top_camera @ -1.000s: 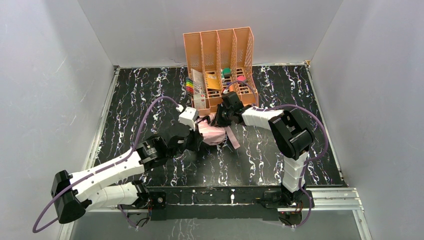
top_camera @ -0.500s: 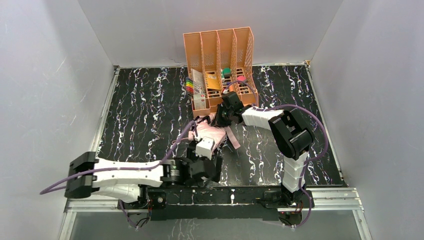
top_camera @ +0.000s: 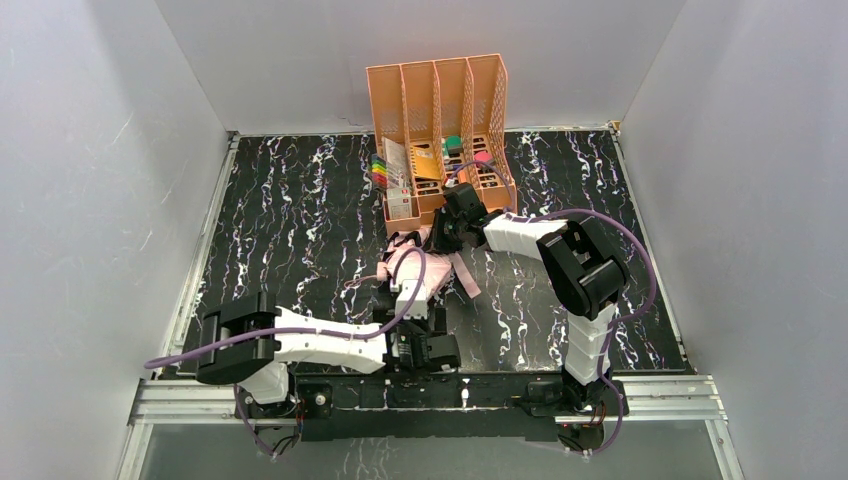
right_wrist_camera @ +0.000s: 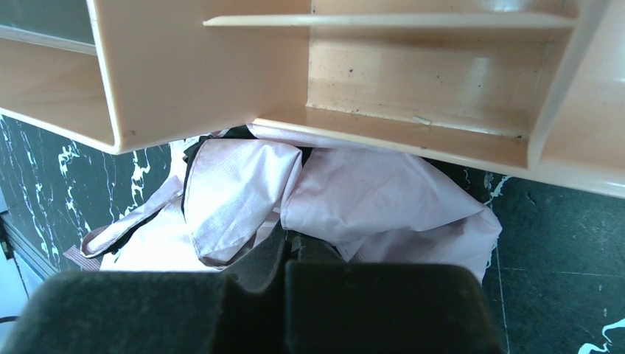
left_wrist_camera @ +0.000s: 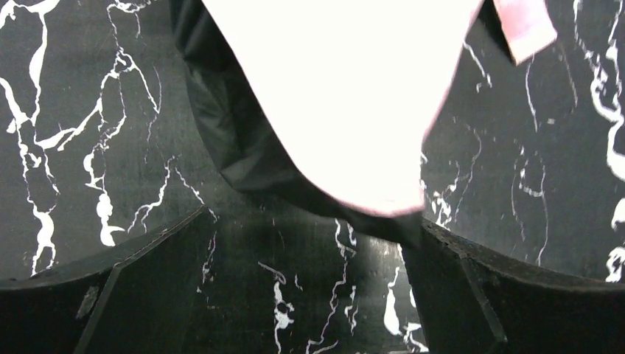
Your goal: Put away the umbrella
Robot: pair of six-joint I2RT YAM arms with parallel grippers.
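The umbrella [top_camera: 428,266] lies collapsed on the black marbled table just in front of the orange desk organiser [top_camera: 440,120], pale pink fabric up and black lining at its edges. My left gripper [top_camera: 420,328] hovers over the table on the near side of it, open wide with nothing between its fingers. In the left wrist view the umbrella [left_wrist_camera: 346,96] ends just ahead of the left gripper [left_wrist_camera: 309,295], and a pink strap [left_wrist_camera: 525,26] trails off at the right. My right gripper [top_camera: 446,232] sits at the far end, shut on gathered pink fabric [right_wrist_camera: 368,199] under the organiser's base [right_wrist_camera: 413,125].
The organiser's slots hold markers [top_camera: 380,172], papers and small coloured items. Grey walls enclose the table on three sides. A metal rail [top_camera: 640,385] runs along the near edge by the arm bases. The left arm's purple cable [top_camera: 400,300] loops over the umbrella.
My left gripper let go of the umbrella, opened wide and drew back toward the near edge, with its arm folding low. The right gripper stayed put, and the umbrella's near end sank toward the table.
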